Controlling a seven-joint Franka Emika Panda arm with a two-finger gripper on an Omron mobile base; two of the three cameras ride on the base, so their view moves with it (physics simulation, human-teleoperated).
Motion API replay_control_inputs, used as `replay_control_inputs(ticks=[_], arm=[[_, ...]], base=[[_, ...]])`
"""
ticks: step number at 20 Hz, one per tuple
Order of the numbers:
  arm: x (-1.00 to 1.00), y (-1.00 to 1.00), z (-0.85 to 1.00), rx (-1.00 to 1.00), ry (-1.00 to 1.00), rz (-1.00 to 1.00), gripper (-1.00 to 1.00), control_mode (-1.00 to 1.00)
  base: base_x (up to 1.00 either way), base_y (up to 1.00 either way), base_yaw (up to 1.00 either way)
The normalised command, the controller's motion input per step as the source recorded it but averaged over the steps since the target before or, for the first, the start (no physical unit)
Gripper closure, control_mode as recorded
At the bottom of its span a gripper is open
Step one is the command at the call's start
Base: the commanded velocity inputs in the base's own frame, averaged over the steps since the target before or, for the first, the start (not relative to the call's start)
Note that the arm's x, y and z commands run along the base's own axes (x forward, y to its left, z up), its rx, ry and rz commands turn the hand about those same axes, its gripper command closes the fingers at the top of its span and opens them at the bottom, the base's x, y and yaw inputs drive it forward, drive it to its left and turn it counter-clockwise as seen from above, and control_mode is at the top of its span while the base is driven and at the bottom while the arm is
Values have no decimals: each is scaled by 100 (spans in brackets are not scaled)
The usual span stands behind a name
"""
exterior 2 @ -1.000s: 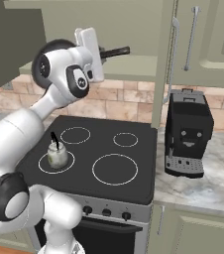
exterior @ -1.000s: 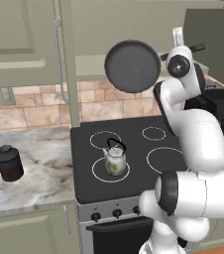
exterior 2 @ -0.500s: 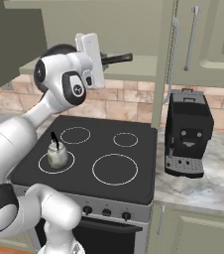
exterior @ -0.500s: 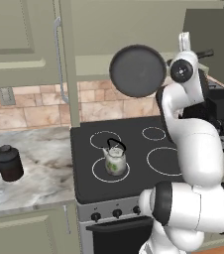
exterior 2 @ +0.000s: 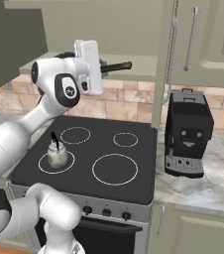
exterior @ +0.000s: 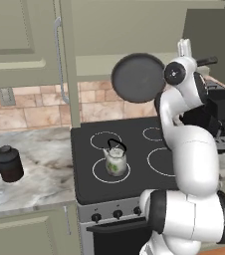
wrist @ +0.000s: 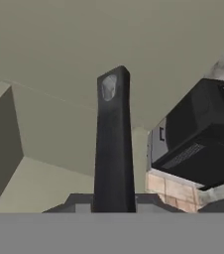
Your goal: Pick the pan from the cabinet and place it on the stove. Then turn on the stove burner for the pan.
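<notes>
Above the stove (exterior: 134,172), pan (exterior: 137,78) held (tilted on edge).

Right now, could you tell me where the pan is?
In the left base view, the pan hangs in the gripper, above the stove, up and right of the kettle.

Pan (exterior: 137,78) handle (wrist: 114,149) cut off at 6 o'clock in the hand view, bowl out of frame. Fingertips unseen, masked by the arm's wrist in both base views. Coffee machine (exterior: 219,112) half hidden at 3 o'clock behind the arm.
</notes>
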Motion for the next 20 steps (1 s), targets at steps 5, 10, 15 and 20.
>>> replay_control_inputs(ticks=[5, 10, 15, 20], arm=[[-1, 0, -14, 0, 8, -10, 100, -100], [-2, 0, -11, 0, 6, -11, 100, -100], [-1, 0, -5, 0, 7, -12, 100, -100], [0, 0, -1, 1, 6, -11, 100, -100]], base=[[0, 0, 0], [0, 0, 0], [0, 0, 0], [0, 0, 0]])
